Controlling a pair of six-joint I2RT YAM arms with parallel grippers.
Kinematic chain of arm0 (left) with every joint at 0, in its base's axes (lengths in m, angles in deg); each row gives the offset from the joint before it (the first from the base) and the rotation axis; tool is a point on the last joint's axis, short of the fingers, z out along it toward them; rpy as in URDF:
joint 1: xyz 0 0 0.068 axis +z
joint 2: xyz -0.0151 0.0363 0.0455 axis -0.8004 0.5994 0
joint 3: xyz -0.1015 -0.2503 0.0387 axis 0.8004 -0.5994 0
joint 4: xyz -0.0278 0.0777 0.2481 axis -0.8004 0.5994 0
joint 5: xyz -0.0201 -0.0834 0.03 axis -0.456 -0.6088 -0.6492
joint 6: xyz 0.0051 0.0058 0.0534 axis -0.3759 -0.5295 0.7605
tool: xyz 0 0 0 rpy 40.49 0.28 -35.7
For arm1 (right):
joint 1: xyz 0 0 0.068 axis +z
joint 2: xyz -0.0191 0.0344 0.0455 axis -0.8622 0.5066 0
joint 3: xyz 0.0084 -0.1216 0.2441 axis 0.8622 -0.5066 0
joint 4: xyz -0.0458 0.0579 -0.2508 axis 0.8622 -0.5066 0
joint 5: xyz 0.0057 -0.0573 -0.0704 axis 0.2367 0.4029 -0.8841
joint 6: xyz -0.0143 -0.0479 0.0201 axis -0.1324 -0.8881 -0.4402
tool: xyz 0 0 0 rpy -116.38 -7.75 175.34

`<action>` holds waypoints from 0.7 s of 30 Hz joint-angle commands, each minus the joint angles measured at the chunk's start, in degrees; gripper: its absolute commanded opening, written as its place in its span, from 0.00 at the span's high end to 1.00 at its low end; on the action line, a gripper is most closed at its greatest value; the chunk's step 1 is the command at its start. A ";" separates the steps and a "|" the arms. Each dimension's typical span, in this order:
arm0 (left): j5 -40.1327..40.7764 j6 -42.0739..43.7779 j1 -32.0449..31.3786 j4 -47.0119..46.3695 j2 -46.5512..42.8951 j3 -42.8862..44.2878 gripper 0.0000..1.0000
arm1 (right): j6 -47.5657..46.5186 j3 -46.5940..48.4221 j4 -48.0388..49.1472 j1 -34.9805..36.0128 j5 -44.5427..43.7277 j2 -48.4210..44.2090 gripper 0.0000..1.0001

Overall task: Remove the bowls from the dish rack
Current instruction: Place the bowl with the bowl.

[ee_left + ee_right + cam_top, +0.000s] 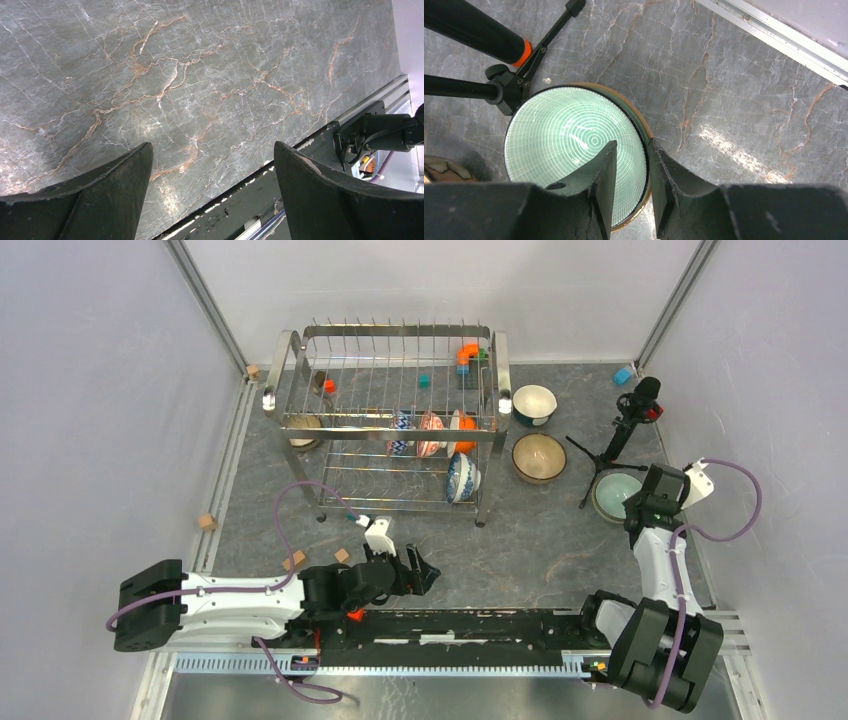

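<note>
The chrome dish rack [400, 332] stands at the back of the table. Its upper tier holds blue-patterned [401, 433], red-patterned [431, 433] and orange [462, 432] bowls on edge. Another blue-patterned bowl [461, 477] sits lower, and one more [303, 428] at the left end. A teal-and-white bowl [533, 404] and a brown speckled bowl [538, 457] rest on the table. My right gripper [632, 145] [632, 508] straddles the rim of the pale green bowl [574, 135] [612, 492], one finger inside, a narrow gap still showing. My left gripper [212, 146] [428, 575] is open over bare table.
A black tripod [620, 440] [504, 90] stands right beside the green bowl. Small coloured blocks [467, 352] lie in the rack; wooden blocks [293, 560] and a blue block [622, 374] lie on the marble table. The black base rail [280, 185] runs along the near edge.
</note>
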 commanded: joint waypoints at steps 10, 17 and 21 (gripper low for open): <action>-0.17 -2.30 0.05 -1.87 -0.88 -0.48 0.05 | 0.06 1.22 1.95 0.32 1.91 -1.03 0.48; 0.61 -1.95 0.03 1.44 -3.13 0.66 0.05 | 0.07 10.01 -2.55 5.44 -0.93 -3.46 0.38; 1.79 -1.45 0.03 4.35 -4.79 2.15 0.05 | 0.00 14.34 -2.91 10.38 -1.48 -6.44 0.37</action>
